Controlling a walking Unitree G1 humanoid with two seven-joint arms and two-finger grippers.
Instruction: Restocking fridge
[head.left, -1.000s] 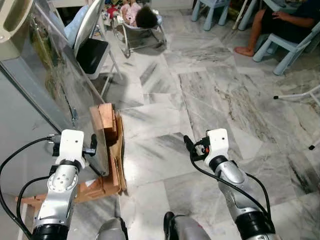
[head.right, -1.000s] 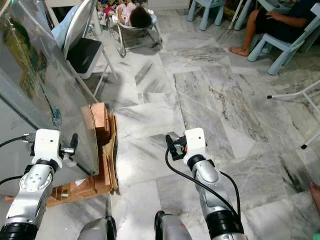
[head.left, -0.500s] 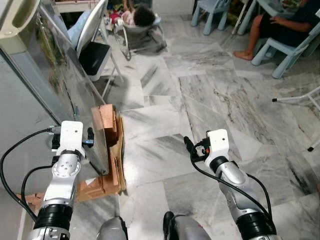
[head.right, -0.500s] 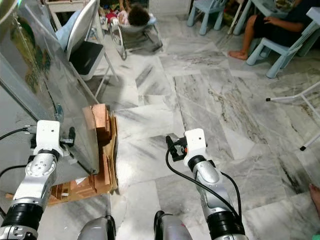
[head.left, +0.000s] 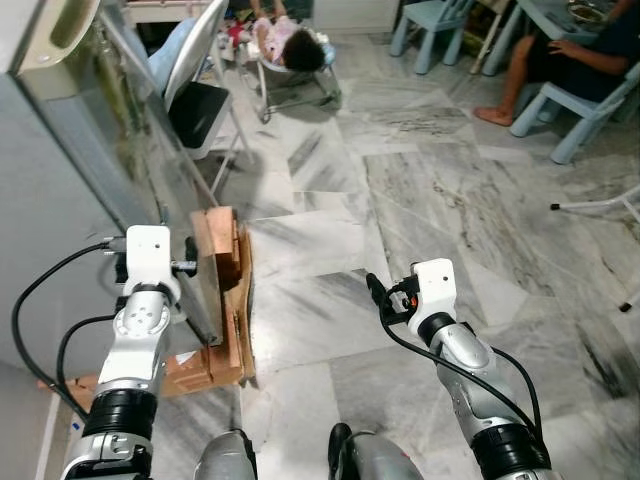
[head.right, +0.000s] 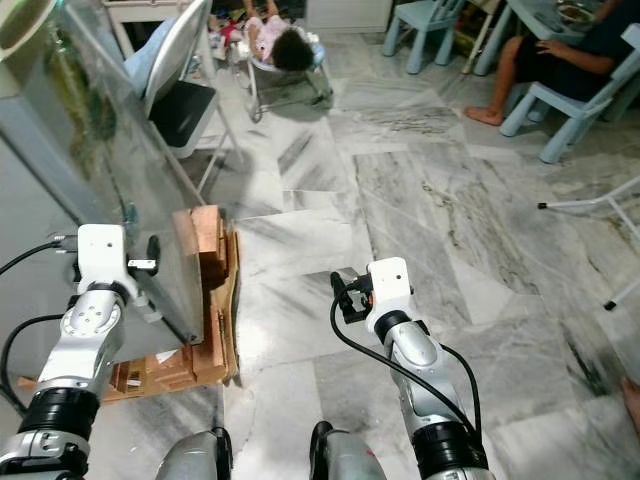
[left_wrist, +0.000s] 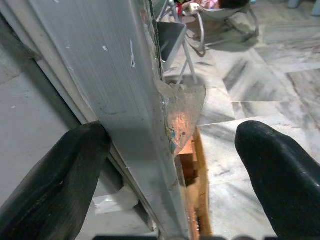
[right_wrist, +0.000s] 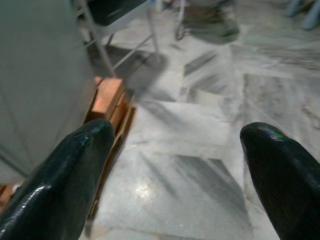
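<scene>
The fridge door (head.left: 110, 150) is a tall silver panel at my left, shut against the fridge. Its free edge (left_wrist: 135, 100) runs between the two fingers of my left gripper (left_wrist: 172, 145), which stands open and straddles it low down. One finger (left_wrist: 65, 170) lies close against the door's face; the other finger (left_wrist: 275, 165) is well apart from it. In the left eye view my left gripper (head.left: 188, 267) sits at the door's lower edge. My right gripper (head.left: 372, 290) is open and holds nothing, over the marble floor (right_wrist: 190, 125).
Wooden blocks and boards (head.left: 222, 260) lie under the fridge's corner. A folding chair (head.left: 195, 100) stands behind the door. Farther back are a baby bouncer with a child (head.left: 295, 50), a seated person (head.left: 570, 55) on a blue chair, and a white stand leg (head.left: 600, 205).
My left gripper has risen a little along the door's edge. The right arm has kept its place. The camera has shifted slightly.
</scene>
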